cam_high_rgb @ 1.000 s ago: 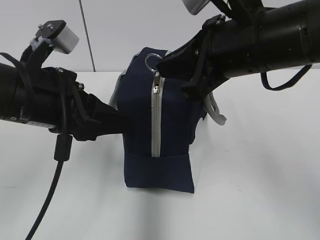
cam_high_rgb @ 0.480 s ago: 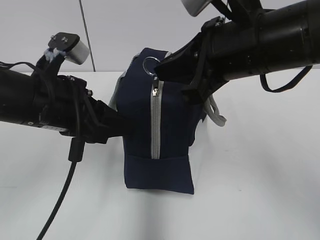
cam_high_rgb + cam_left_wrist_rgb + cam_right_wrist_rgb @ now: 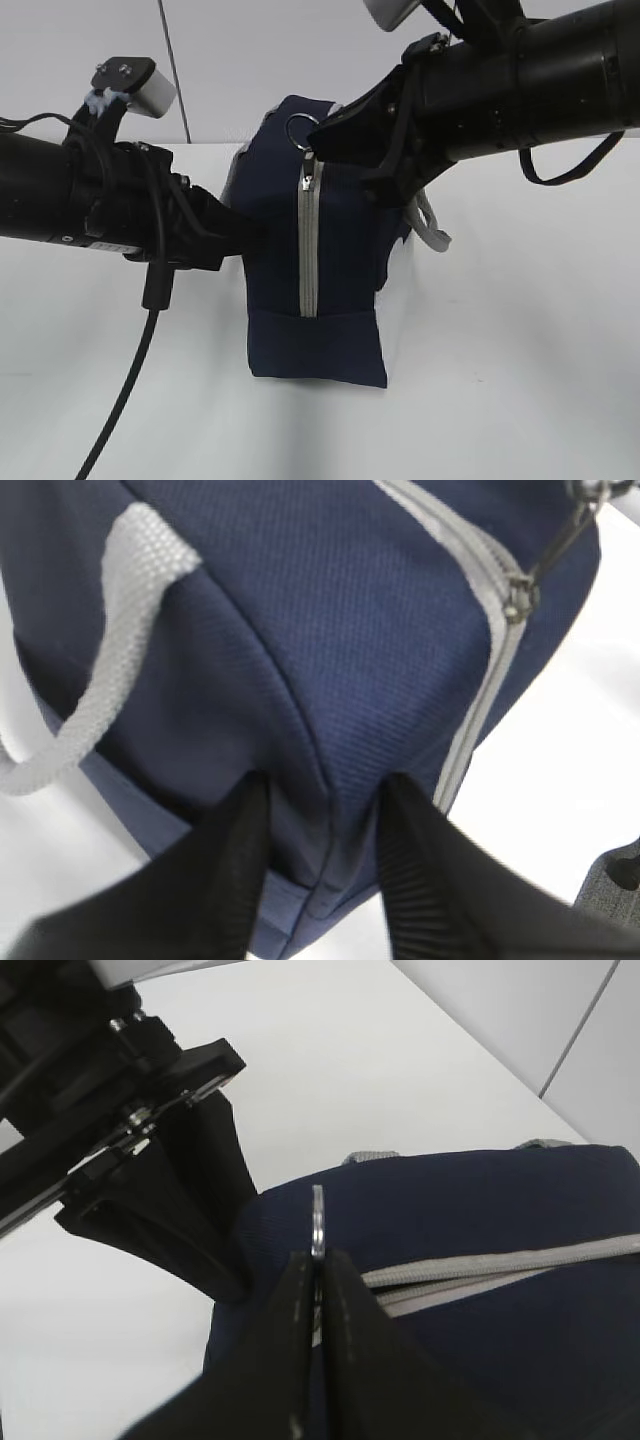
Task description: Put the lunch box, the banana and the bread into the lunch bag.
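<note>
- The lunch bag (image 3: 315, 270) is standing upright on the white counter (image 3: 520, 350), its zipper (image 3: 308, 245) facing the camera.
- The left claw (image 3: 322, 825) is closing on a fold of the bag's corner.
- The right claw (image 3: 318, 1270), pressed together, is gripping the pull ring (image 3: 317, 1222) at the top.

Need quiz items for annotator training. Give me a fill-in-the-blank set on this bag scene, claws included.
1. The right claw is shut on the zipper's round metal ____.
2. The left claw is closing on a fold of the lunch bag between its ____ fingers.
3. The zipper along the bag is ____, so no lining shows.
4. The bag's webbing handle is ____ in colour.

Missing words: ring; black; closed; grey
</note>
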Robot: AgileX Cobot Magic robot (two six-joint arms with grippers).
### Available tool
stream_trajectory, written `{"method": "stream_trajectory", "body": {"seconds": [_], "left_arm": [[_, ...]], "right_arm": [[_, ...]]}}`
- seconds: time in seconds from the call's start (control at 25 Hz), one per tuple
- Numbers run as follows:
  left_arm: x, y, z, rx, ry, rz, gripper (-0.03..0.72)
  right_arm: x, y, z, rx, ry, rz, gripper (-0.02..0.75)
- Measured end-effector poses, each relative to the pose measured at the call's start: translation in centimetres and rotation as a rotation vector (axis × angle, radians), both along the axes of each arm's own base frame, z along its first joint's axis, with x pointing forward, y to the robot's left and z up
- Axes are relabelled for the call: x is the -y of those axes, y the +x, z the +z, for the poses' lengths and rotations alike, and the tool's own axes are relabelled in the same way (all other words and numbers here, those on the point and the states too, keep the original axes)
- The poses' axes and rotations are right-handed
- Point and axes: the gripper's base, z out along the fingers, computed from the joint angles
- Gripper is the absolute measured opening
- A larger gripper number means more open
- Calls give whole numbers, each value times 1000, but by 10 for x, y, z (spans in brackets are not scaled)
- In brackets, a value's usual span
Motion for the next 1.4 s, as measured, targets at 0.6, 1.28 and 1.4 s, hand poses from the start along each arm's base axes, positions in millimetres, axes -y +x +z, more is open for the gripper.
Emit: {"method": "stream_trajectory", "body": {"seconds": [0.6,1.28,1.4], "left_arm": [[3,-5,0,-31,-24,-50,4],[3,-8,-1,-30,3,-102,4],[3,-9,-1,-31,5,-108,4]], "right_arm": [[0,4,5,-40,106,-77,0],[11,43,10,-60,117,2,0],[26,52,10,-107,126,86,0]]}}
